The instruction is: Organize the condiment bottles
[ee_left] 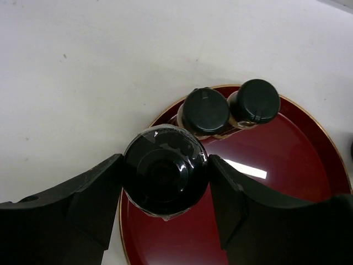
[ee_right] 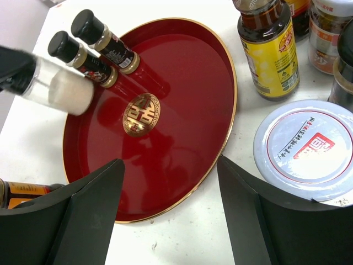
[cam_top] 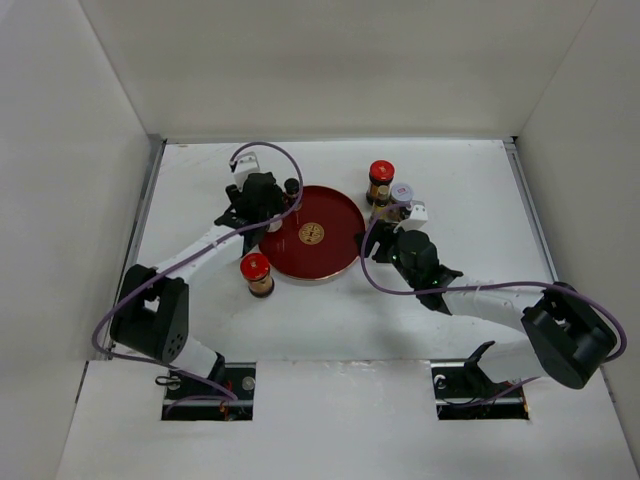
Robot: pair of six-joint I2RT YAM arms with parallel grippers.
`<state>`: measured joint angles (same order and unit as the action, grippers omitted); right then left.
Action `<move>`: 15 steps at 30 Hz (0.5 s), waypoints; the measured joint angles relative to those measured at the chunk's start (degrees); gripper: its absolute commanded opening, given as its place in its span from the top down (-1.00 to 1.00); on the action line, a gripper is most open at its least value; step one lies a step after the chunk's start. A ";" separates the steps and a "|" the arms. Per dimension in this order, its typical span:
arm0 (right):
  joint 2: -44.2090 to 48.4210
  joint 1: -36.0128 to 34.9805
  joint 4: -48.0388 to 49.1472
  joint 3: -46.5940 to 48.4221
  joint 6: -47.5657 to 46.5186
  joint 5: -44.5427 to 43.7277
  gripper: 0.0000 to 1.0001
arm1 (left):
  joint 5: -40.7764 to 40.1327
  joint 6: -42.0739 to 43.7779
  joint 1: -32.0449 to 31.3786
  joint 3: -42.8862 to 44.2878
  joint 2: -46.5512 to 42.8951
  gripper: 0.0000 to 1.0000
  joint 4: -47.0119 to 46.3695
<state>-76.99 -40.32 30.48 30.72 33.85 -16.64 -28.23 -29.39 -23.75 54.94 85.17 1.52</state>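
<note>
Top and wrist views. The left gripper is clasping a clear bottle by its black cap, one finger pressing on each side of the cap. This bottle, showing whitish contents in the right wrist view, is sitting over the left rim of the red tray; whether its base is touching the tray cannot be told. A first dark bottle and a second dark bottle, both small and black-capped, are standing upright and side by side inside the tray, against its rim and just beyond the clear bottle. The right gripper is hovering at the tray's right side with its jaws spread wide and is holding nothing. A white-lidded jar is standing on the table just beside one of its fingers. One red-lidded bottle is standing on the table just off the tray's near-left rim. The other red-lidded bottle is standing off the far-right rim, next to the jar.
</note>
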 measured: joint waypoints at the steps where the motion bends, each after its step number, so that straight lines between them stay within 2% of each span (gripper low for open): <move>1: 0.00 0.00 0.00 0.00 -0.02 0.02 -0.50 | 0.17 0.02 -0.09 0.61 0.74 0.29 -0.31; 11: 0.00 0.00 0.00 0.00 0.00 0.15 -0.50 | 0.96 0.15 -1.25 1.70 5.66 0.30 -0.90; 15: 0.00 0.00 0.00 0.00 -0.02 0.17 -0.50 | 0.81 0.24 -1.75 1.66 5.66 0.19 -0.90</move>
<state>-76.99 -40.32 30.48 30.72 33.82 -16.47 -27.42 -29.15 -25.50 56.60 90.83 0.62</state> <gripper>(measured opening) 0.748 0.578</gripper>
